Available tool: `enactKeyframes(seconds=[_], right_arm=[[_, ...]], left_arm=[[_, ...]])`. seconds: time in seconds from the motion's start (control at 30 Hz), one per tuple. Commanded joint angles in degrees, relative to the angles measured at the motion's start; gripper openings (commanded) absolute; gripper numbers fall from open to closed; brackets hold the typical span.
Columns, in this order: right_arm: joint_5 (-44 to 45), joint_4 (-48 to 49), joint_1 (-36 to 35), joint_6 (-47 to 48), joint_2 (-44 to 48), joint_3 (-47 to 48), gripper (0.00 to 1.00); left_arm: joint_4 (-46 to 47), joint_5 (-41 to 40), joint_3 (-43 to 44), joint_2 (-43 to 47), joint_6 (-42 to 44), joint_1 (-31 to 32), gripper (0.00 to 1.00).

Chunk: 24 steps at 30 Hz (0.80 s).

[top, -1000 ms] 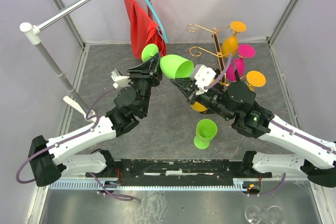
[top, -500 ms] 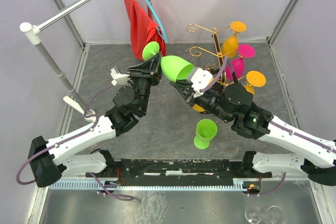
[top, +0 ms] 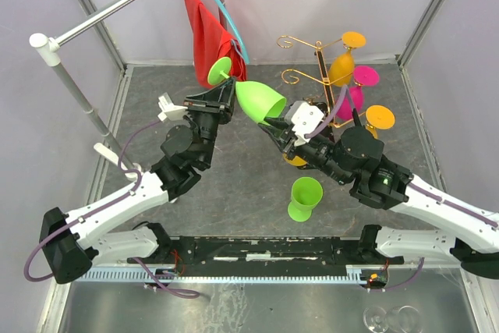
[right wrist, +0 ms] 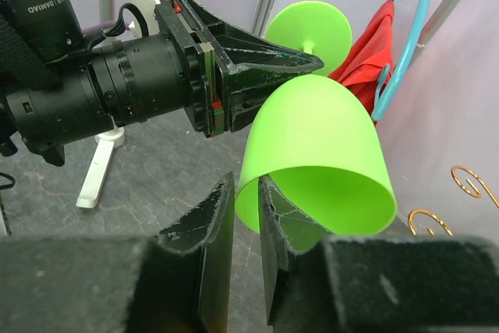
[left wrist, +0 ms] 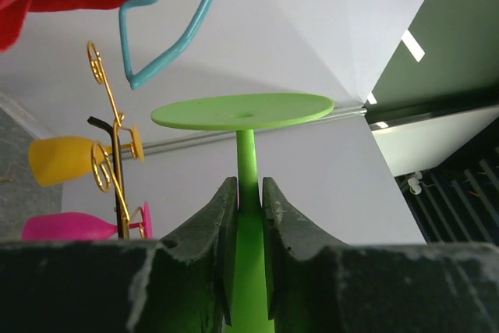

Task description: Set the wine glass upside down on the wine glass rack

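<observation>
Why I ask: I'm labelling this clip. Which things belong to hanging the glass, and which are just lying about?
Part of the job:
- green glass, held in the air
- left gripper, shut on its stem
- right gripper, open at its rim
- gold rack

Just lying about:
- second green glass, standing on the table
- yellow glass and pink glass, on the rack
- red cloth
- blue hanger

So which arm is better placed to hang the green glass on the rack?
Probably right: the right gripper is open at the green wine glass's rim, the wine glass rack stands on that side, and the left gripper occupies the stem.
</observation>
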<state>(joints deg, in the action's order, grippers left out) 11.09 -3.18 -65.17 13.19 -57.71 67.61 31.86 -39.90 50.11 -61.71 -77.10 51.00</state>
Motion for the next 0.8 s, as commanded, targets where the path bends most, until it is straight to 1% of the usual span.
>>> enactKeyframes(seconds=[0.0, 0.1, 0.17, 0.27, 0.33, 0.43, 0.53, 0.63, 0.77], right_arm=[[0.79, 2.03, -0.4, -0.86, 2.08, -0.56, 0.29], [1.13, 0.65, -0.39, -1.06, 2.17, -0.11, 0.35], [1.9, -0.95, -0.4, -1.06, 2.72, 0.19, 0.4], [5.39, -3.56, -0.4, -1.14, 4.56, 0.15, 0.46], [8.22, -5.79, -0.39, -1.42, 5.63, 0.82, 0.49], [12.57, -10.84, -0.4, -2.2, 6.0, 3.47, 0.54], [16.94, -15.07, -0.4, -3.52, 5.83, 6.11, 0.61], [19.36, -18.88, -0.4, -5.53, 5.68, 8.53, 0.69], [23.93, -23.91, -0.4, -8.09, 5.82, 11.58, 0.82]], left_arm=[[2.93, -0.26, -1.54, 1.11, 2.97, -0.95, 0.03], [4.26, 0.16, -1.68, 1.1, 4.0, -1.39, 0.03], [4.86, 0.74, -1.38, 1.52, 7.2, -1.96, 0.03], [3.89, 1.68, -0.39, 3.09, 17.7, -2.9, 0.03], [3.83, 2.66, -0.13, 4.47, 26.71, -3.39, 0.03], [1.96, 4.39, 0.05, 6.62, 40.89, -3.48, 0.03], [-0.23, 5.1, -0.75, 7.73, 51.51, -3.45, 0.03], [-0.65, 6.65, -1.83, 6.78, 61.71, -3.45, 0.03], [-0.73, 13.55, -2.28, 2.74, 72.6, -3.45, 0.03]])
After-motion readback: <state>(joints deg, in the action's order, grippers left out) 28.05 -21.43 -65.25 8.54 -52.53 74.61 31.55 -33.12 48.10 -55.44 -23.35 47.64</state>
